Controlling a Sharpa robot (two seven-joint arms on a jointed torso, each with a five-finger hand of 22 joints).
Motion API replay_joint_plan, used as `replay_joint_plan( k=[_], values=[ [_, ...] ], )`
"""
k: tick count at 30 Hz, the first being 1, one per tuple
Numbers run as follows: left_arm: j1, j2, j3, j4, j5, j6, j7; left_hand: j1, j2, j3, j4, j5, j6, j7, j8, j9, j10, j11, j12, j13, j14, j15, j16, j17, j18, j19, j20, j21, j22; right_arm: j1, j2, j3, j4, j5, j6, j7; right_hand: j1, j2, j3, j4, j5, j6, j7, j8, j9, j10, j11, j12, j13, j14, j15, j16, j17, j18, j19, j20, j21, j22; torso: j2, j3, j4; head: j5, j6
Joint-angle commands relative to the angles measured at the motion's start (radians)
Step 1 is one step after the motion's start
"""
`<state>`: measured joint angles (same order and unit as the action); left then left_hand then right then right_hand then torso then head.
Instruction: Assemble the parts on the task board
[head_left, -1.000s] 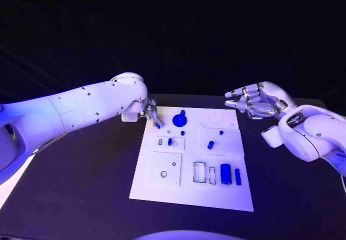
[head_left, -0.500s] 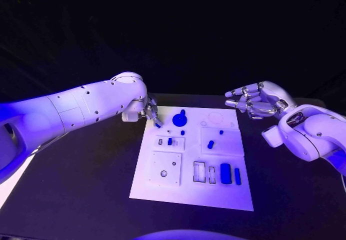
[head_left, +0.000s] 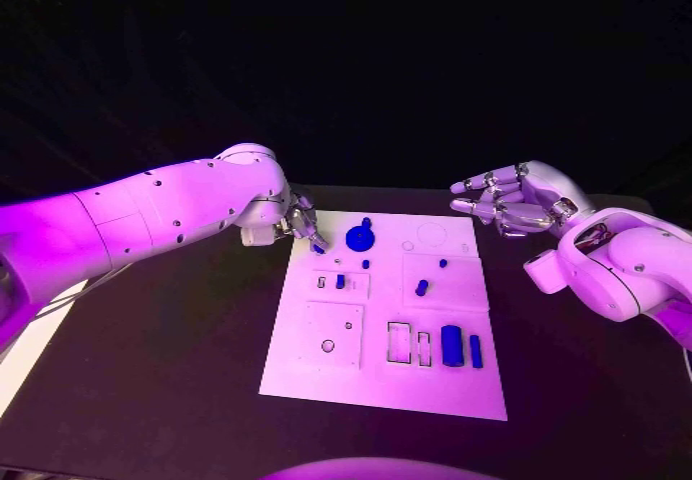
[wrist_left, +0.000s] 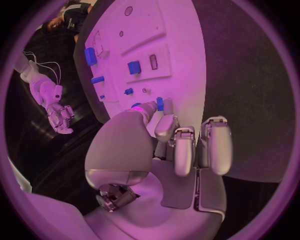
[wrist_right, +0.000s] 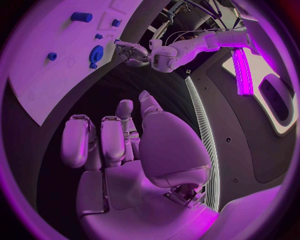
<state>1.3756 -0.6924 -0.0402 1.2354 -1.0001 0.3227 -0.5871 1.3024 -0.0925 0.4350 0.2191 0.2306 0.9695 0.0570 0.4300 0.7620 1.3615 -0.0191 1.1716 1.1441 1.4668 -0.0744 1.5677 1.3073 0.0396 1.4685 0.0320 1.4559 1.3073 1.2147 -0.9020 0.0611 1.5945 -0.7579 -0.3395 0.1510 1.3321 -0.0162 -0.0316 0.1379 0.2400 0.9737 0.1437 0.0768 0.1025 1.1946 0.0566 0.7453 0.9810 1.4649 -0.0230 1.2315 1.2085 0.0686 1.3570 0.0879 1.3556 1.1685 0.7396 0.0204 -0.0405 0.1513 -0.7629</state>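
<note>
At the task board's (head_left: 378, 385) eleven o'clock corner, the left hand (head_left: 299, 222) pinches a small blue part (wrist_left: 160, 103). The right hand (head_left: 508, 207) hangs off at two o'clock, fingers apart, holding nothing. Most parts (head_left: 451, 346) look unplaced; early going.

The black bench (head_left: 173, 350) carries the white task board (head_left: 378, 385), lying flat between the two robot hands.

Two white rounded arm shells dotted with small dark screws; silver segmented left hand (head_left: 300, 225), right hand (head_left: 508, 207), smooth pale palm covers
</note>
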Motion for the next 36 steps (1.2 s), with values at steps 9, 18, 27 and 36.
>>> replay_joint_plan(
  k=[9,18,27,36],
  values=[
    [-0.008,-0.113,-0.004,0.191,0.016,-0.138,0.035,-0.028,-0.030,0.188,-0.157,-0.003,-0.007,-0.006,0.024,0.016,0.015,-0.002,0.008,0.003,0.104,0.001,0.003,0.263,-0.003,0.030,-0.002,-0.005,0.125,-0.001,0.001,-0.002,-0.005,-0.016,0.018,-0.007,0.004,0.008,-0.006,-0.001,0.006,-0.001,0.000,0.003,0.001,0.005,-0.001,0.005,0.001,0.029,0.002,-0.005,0.001,0.016,-0.005,-0.001,-0.003,0.001,0.000,-0.0005,0.0024,-0.001,-0.003],
    [-0.042,-0.162,-0.019,0.300,-0.093,-0.210,0.052,-0.043,-0.042,0.217,-0.165,-0.001,-0.004,-0.008,0.035,0.021,0.019,-0.004,0.007,0.001,0.104,-0.001,0.003,0.263,-0.004,0.034,-0.003,0.000,0.131,-0.001,0.003,-0.003,-0.007,-0.021,0.022,-0.009,0.007,0.009,-0.008,-0.001,0.006,0.000,0.000,0.003,0.002,0.006,-0.002,0.005,0.000,0.029,0.001,-0.006,0.001,0.016,-0.004,-0.002,-0.004,0.000,0.000,-0.0021,0.0024,0.003,-0.008],
    [-0.080,-0.170,-0.021,0.330,-0.152,-0.249,0.046,-0.052,-0.047,0.233,-0.169,0.001,-0.003,-0.009,0.041,0.024,0.020,-0.005,0.005,-0.003,0.104,-0.002,0.003,0.263,-0.005,0.036,-0.004,0.004,0.136,-0.004,0.002,-0.003,-0.007,-0.022,0.024,-0.008,0.007,0.009,-0.008,-0.001,0.006,0.000,0.000,0.003,0.002,0.006,-0.002,0.005,0.000,0.029,0.001,-0.006,0.001,0.016,-0.004,-0.002,-0.004,0.000,0.000,-0.0009,0.0007,0.007,-0.012],
    [-0.096,-0.167,-0.021,0.331,-0.181,-0.228,0.036,-0.054,-0.049,0.237,-0.171,0.001,-0.003,-0.009,0.043,0.025,0.018,-0.006,-0.001,-0.010,0.104,-0.002,0.003,0.263,-0.005,0.036,-0.004,0.003,0.135,-0.005,0.001,-0.003,-0.006,-0.023,0.025,-0.008,0.007,0.009,-0.008,-0.001,0.006,0.000,0.000,0.003,0.002,0.006,-0.002,0.005,0.000,0.029,0.001,-0.006,0.001,0.016,-0.004,-0.002,-0.004,0.000,0.000,-0.0007,0.0001,0.008,-0.018]
  ],
)
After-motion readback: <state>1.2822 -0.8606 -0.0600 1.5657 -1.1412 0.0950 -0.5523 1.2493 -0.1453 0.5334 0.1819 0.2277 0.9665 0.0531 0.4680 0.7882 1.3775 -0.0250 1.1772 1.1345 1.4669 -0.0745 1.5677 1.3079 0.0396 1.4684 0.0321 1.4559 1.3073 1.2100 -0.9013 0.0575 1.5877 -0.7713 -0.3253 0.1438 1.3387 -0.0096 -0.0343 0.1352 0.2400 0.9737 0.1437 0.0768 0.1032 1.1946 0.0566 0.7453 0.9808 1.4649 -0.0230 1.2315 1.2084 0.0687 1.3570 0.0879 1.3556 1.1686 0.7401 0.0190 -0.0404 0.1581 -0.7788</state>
